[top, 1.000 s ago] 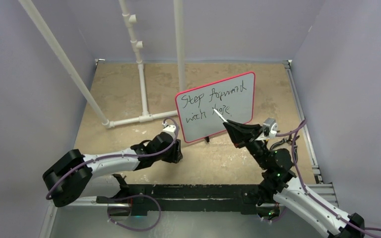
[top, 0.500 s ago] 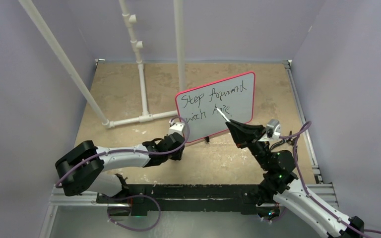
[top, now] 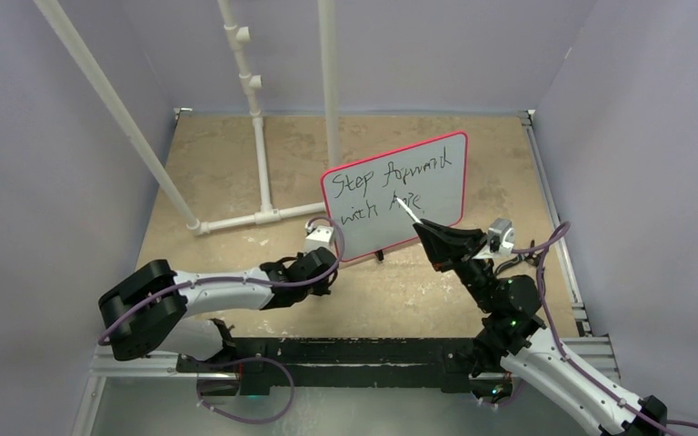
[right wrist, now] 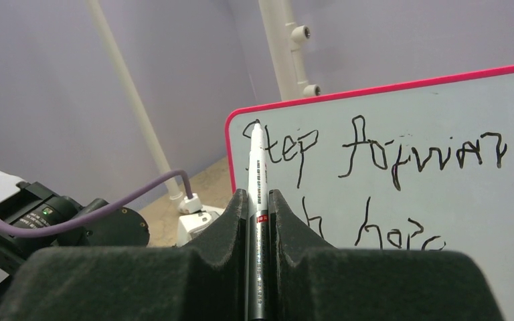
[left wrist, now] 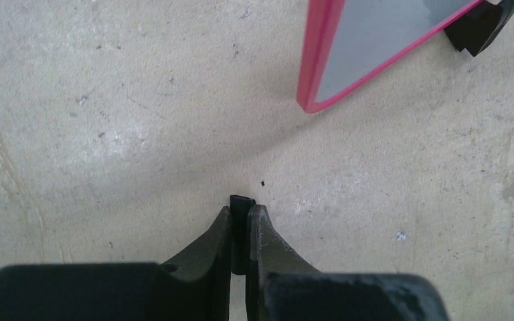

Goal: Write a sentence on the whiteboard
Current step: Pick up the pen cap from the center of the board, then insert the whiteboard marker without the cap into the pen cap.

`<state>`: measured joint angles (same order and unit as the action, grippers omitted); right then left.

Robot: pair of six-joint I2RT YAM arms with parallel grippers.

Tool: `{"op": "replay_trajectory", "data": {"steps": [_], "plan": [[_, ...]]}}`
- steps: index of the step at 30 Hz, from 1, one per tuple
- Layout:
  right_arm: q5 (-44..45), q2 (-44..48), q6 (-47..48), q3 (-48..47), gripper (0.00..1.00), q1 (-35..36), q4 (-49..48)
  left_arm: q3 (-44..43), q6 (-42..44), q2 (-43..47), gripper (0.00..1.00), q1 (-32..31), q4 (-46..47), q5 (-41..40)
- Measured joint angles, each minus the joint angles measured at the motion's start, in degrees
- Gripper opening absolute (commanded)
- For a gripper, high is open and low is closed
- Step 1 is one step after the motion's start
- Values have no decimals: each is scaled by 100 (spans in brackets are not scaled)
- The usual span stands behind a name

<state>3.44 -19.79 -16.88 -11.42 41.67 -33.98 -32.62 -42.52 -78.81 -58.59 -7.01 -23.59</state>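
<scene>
The whiteboard [top: 436, 204] [left wrist: 375, 47] [right wrist: 482, 221] stands tilted on small black feet [top: 379, 255] mid-table, pink-framed. The sentence [top: 400, 186] [right wrist: 375, 154] runs across it in black handwriting, in two lines. My right gripper [top: 421, 226] [right wrist: 258, 195] is shut on a silver-and-white marker [top: 404, 212] [right wrist: 255, 167], whose tip is at the second line. My left gripper [top: 320, 275] [left wrist: 241, 208] points down at the table just below the board's lower left corner. It is shut on a small black cap [left wrist: 241, 201] that sticks out past its fingertips.
A white pipe frame [top: 259, 136] rises behind and left of the board, and a long slanted pipe [top: 118, 109] crosses the left side. Purple walls close in the table. A metal rail [top: 554, 209] runs along the right edge.
My left gripper has shut on the black cap and its wrist has turned a little near the board's corner. The right gripper with the marker shifted slightly right, then held still.
</scene>
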Motion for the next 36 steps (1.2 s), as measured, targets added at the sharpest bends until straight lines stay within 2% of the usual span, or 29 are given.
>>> {"op": "replay_trajectory", "data": {"steps": [4,13,17,21,28,36], "plan": [[-28,-13,-63,31,0,0,-105,339,-323,490,0,0,168,-7],[-210,-138,-339,114,0,0,-459,649,-1032,2942,0,-4,669,-339],[-302,-365,-531,144,0,35,-785,649,-1147,3609,0,-4,1126,-601],[-186,-796,-680,142,0,334,-1134,638,-1174,3563,0,-4,1875,-846],[791,-1596,-704,142,0,1582,-1655,96,-1027,2553,0,-2,3346,-1043],[1456,-2293,-796,105,0,1897,-1976,-4,-1095,2343,0,46,4395,-1097]]}}
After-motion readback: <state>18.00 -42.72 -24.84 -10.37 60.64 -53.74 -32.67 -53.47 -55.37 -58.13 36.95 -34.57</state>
